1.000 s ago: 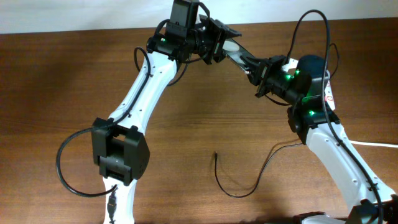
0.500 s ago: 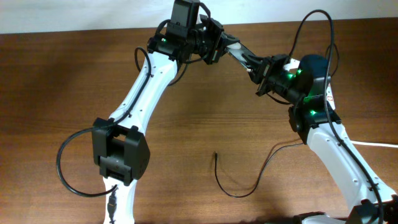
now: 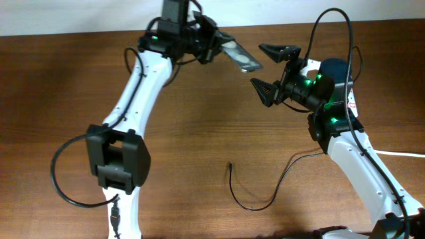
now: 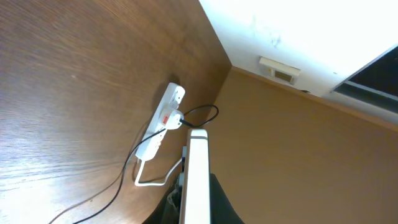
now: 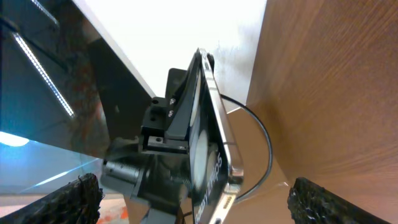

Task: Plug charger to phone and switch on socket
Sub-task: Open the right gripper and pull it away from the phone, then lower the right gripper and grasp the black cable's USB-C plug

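The phone, black and glossy, hangs tilted above the table's back edge with my left gripper shut on its left end. My right gripper stands open just right of the phone, clear of it. In the right wrist view the phone points end-on between my spread fingertips. The charger's thin black cable lies looped on the table, its plug tip free. In the left wrist view the socket carries the charger's white adapter; the phone's edge stands in front.
A thick white cord runs off the right edge of the table. Only a white bit of the socket with red marks shows behind my right arm in the overhead view. A wall rises behind the table's back edge.
My right gripper let go of the phone, opened wide and stayed where it was. The left gripper closed on the phone and carried it a little to the left.
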Tool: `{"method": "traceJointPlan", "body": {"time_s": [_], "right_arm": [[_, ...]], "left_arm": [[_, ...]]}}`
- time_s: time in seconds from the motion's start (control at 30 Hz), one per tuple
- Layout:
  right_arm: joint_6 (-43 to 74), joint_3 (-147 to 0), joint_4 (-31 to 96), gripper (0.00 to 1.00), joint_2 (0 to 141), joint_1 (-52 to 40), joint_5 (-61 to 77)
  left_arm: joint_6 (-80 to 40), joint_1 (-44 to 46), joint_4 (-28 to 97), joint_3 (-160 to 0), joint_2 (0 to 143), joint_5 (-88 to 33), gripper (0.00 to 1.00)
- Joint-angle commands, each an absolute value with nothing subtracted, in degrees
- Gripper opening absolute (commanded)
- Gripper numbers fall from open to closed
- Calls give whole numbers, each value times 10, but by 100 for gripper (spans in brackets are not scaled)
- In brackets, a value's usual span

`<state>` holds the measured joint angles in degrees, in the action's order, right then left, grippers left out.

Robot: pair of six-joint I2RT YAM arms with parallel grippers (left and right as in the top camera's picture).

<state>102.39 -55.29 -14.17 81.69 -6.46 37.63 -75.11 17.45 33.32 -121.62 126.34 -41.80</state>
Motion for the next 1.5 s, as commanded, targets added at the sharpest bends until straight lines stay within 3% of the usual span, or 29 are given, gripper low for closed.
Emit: {"method": "traceJointPlan", "body": {"time_s": [0.0, 0.1, 0.23, 0.4, 0.43, 0.5, 0.63, 0.77, 0.93, 1.13, 1.47], "right_arm": [[966, -562, -125, 99, 811, -63, 396], [837, -562, -44, 99, 811, -63, 431], [645, -562, 7, 99, 811, -63, 480], [433, -562, 97, 99, 811, -63, 547], [360, -562, 194, 99, 811, -65, 542], [318, -562, 265, 99, 810, -81, 509], [315, -588, 362, 99, 810, -228, 288], [342, -641, 480, 99, 810, -315, 102], [367, -654, 558, 99, 831, -319, 44], [423, -758, 633, 99, 980, -366, 18], [563, -722, 634, 99, 1018, -425, -34]], "left_arm": [[-690, 126, 357, -1226, 1265, -515, 0], [-514, 80, 408, -1226, 1265, -634, 0], [-317, 57, 475, -1226, 1265, -682, 0], [-145, 55, 540, -1226, 1265, -682, 0], [-91, 55, 559, -1226, 1265, -682, 0], [-25, 55, 585, -1226, 1265, -682, 0], [16, 50, 613, -1226, 1265, -657, 0], [16, 19, 645, -1226, 1265, -630, 0], [16, -9, 655, -1226, 1265, -630, 0], [16, -9, 655, -1226, 1265, -630, 0], [16, -9, 655, -1226, 1265, -615, 0]]}}
